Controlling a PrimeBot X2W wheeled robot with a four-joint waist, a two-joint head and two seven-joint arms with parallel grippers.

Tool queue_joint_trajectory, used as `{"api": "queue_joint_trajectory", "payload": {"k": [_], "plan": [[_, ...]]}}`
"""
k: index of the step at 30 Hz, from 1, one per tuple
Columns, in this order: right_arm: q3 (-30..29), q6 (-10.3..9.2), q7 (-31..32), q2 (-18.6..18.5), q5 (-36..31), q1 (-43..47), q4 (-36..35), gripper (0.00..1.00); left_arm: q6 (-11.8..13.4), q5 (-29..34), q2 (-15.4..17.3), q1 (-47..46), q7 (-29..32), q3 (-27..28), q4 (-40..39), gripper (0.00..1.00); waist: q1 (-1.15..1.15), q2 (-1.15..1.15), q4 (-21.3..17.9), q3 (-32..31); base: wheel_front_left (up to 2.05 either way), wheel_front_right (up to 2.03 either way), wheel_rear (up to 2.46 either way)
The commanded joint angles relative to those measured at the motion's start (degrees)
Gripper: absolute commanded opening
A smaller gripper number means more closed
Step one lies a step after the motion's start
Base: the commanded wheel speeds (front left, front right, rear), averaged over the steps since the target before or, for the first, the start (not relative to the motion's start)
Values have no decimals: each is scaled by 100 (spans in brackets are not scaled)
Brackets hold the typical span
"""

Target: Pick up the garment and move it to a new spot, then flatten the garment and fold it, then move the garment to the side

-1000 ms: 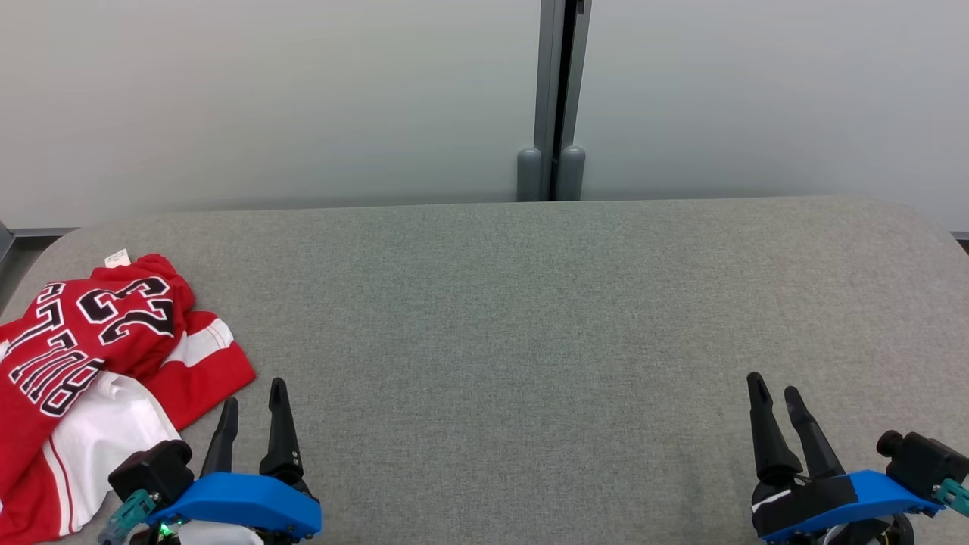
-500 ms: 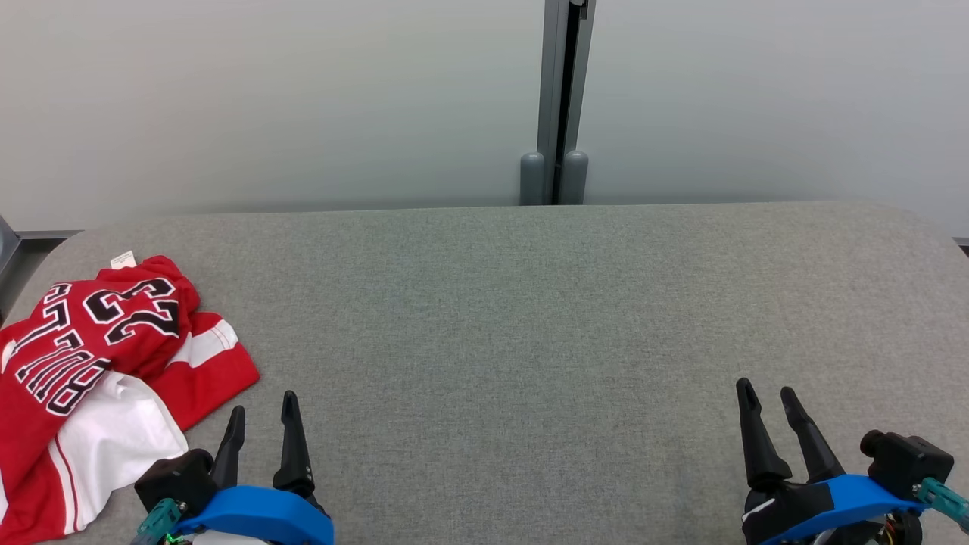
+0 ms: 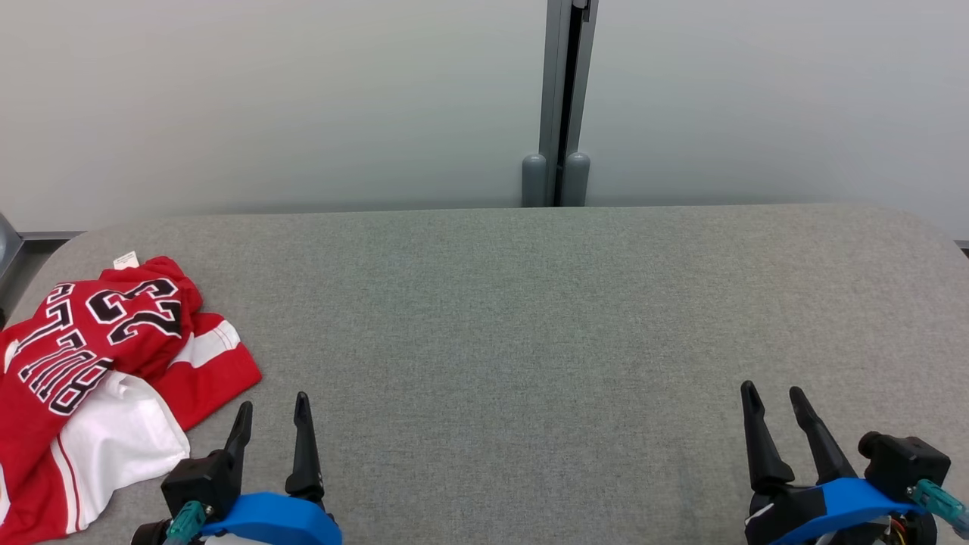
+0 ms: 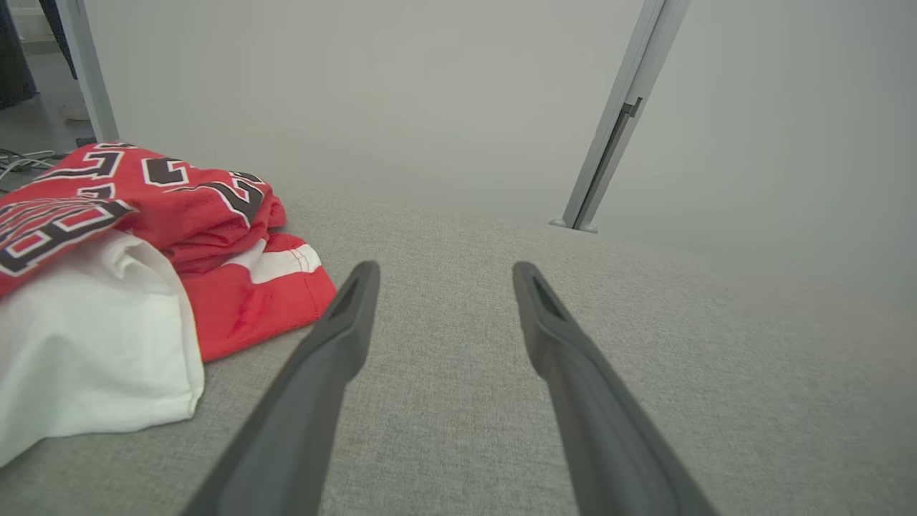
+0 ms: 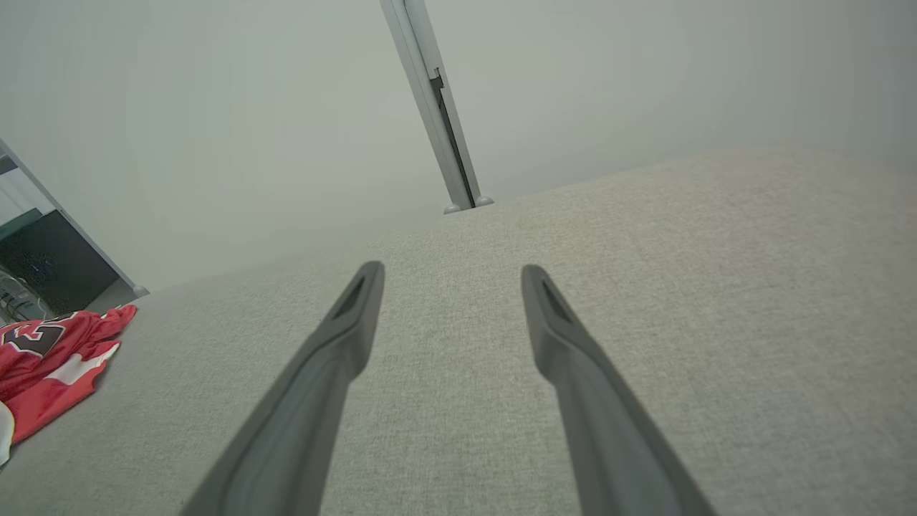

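A red and white jersey (image 3: 98, 363) with black numbers lies crumpled at the far left of the grey table (image 3: 530, 318). Its red hem and white lining fill the left of the left wrist view, jersey (image 4: 143, 251). My left gripper (image 3: 272, 405) stands open just right of the jersey's near edge, apart from it, with nothing between its fingers; it appears again as left gripper (image 4: 440, 269). At the lower right my right gripper (image 3: 774, 393) is open and empty, far from the cloth, right gripper (image 5: 451, 271). The jersey (image 5: 50, 358) lies at that view's left edge.
A pale wall runs behind the table, with a grey vertical post (image 3: 564, 98) at its middle. The table's rounded left corner (image 3: 45, 257) lies just beyond the jersey. Bare grey fabric spreads between the two grippers.
My left gripper has barely moved. The right gripper has stayed at the same height. The whole picture has shifted slightly, so the camera moved. The jersey lies as before.
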Motion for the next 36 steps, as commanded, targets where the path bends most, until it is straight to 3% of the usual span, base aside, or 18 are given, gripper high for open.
{"api": "queue_joint_trajectory", "payload": {"k": [1,23,36], "plan": [[0,12,-41,-50,-87,2,-16,100,26,97,38,-102,-40,-42,-12,100,0,0,0,-1,0,0,0],[46,14,-209,-57,-948,0,117,100,275,738,59,7,-110,-254,11,100,0,0,43,-12,0,0,0],[51,13,-363,-59,-1066,-10,225,100,390,901,90,116,-87,-314,-49,100,0,0,70,-19,0,0,0]]}}
